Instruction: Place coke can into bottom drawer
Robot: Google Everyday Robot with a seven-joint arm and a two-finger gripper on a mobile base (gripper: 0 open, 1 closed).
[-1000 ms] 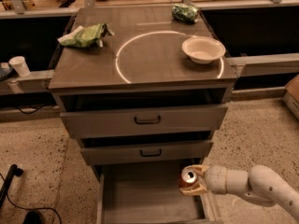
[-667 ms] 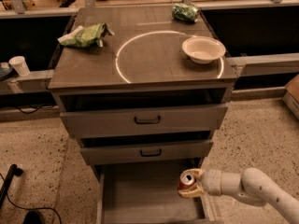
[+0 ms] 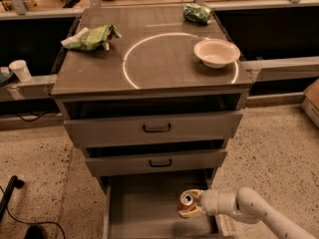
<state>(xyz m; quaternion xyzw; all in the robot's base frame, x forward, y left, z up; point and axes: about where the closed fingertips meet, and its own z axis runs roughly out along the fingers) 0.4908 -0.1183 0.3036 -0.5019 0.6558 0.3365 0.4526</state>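
The coke can (image 3: 187, 203), red-orange with a silver top and pull tab, stands upright in my gripper (image 3: 191, 205), over the right part of the bottom drawer (image 3: 144, 208). The drawer is pulled out, a wide shallow grey tray at the foot of the cabinet. My white arm comes in from the lower right, and the gripper's fingers are shut around the can's body. I cannot tell whether the can touches the drawer floor.
Two upper drawers (image 3: 157, 128) show grey fronts with dark handles. The cabinet top (image 3: 149, 68) holds a white bowl (image 3: 216, 52), a green bag (image 3: 89, 37) at the left and another green bag (image 3: 197, 13) at the back right. A paper cup (image 3: 21, 69) stands at the far left.
My gripper has carried the can well down and a little to the left, further over the open bottom drawer. Nothing else has moved.
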